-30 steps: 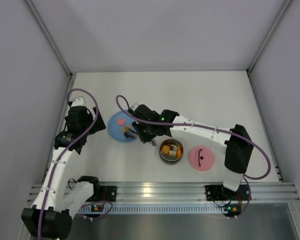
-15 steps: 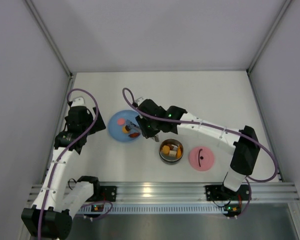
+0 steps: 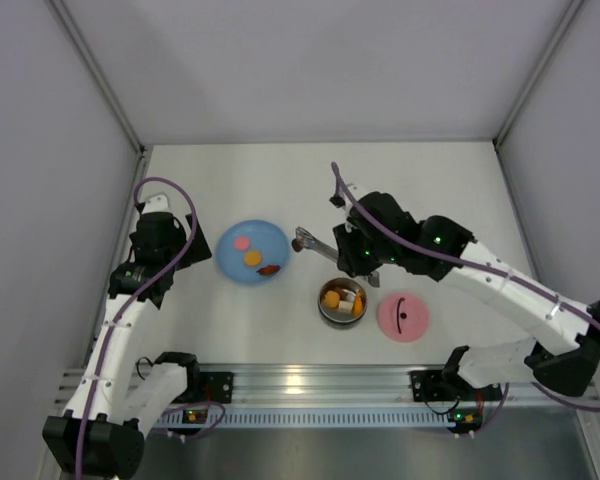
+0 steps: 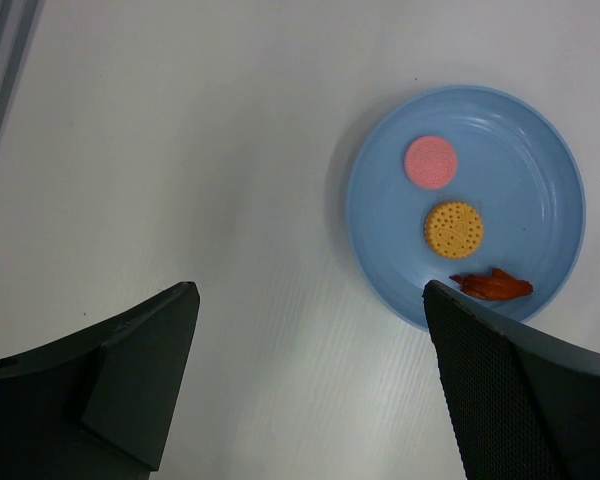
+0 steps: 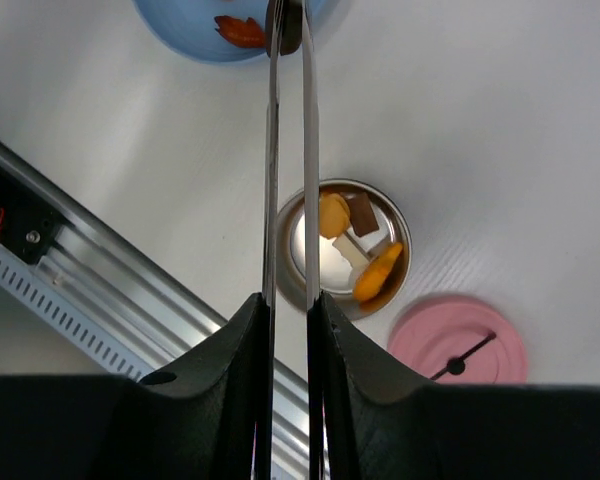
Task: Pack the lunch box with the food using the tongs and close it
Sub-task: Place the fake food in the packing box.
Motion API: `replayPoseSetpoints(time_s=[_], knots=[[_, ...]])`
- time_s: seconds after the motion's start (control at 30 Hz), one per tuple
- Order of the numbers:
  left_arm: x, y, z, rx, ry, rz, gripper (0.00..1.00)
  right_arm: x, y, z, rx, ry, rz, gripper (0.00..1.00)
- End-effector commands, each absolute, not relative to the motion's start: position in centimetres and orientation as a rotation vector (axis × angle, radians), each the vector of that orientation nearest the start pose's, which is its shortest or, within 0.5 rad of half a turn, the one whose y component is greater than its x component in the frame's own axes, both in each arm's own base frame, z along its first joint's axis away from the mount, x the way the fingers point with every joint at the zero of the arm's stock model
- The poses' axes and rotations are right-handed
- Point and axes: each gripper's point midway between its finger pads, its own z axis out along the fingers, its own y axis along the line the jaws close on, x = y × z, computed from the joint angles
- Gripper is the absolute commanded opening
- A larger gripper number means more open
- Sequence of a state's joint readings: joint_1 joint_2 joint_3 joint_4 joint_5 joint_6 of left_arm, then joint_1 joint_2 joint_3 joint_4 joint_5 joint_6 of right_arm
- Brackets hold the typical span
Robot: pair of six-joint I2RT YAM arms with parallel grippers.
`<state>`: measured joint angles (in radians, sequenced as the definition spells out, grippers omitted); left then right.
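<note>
There is one blue plate [image 4: 540,150] with three food pieces [image 4: 453,229], one steel bowl [image 5: 395,215] with four, one pair of tongs [image 5: 308,170] gripping one dark piece [image 5: 285,25], and one pink lid [image 5: 458,335].

Looks like a robot lab test cell: plain grey panel walls [image 3: 310,60] box in a white table [image 3: 430,180]. A left arm [image 3: 115,330] and right arm [image 3: 500,290] mount on a slotted aluminium rail [image 3: 310,385], purple cables [image 3: 165,183] trailing.

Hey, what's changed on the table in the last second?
The right gripper, shut on the tongs, swung right, off the blue plate toward the lunch box, with a dark piece pinched in the tips. The left gripper, the lunch box, the pink lid and the other food on the plate stayed put.
</note>
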<state>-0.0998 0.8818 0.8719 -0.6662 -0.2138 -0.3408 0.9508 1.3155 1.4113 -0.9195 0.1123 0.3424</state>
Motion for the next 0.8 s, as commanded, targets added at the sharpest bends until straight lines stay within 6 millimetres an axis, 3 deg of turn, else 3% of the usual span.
replayPoseSetpoints(time_s=[0.0, 0.23, 0.37, 0.63, 0.77], knots=[[27.0, -0.4, 19.1, -0.368, 2.179, -0.006, 0.99, 17.3, 22.6, 25.7, -0.649, 2.354, 0.458, 0.21], [26.9, -0.5, 19.1, -0.366, 2.179, -0.009, 0.99, 13.8, 17.9, 24.2, -0.621, 2.429, 0.421, 0.21], [26.9, -0.5, 19.2, -0.363, 2.178, -0.012, 0.99, 12.0, 15.7, 22.3, -0.614, 2.494, 0.383, 0.22], [26.9, -0.5, 19.3, -0.362, 2.173, -0.016, 0.99, 11.2, 14.6, 20.7, -0.607, 2.529, 0.359, 0.23], [26.9, -0.5, 19.3, -0.362, 2.173, -0.016, 0.99, 11.4, 14.6, 20.7, -0.603, 2.526, 0.352, 0.29]])
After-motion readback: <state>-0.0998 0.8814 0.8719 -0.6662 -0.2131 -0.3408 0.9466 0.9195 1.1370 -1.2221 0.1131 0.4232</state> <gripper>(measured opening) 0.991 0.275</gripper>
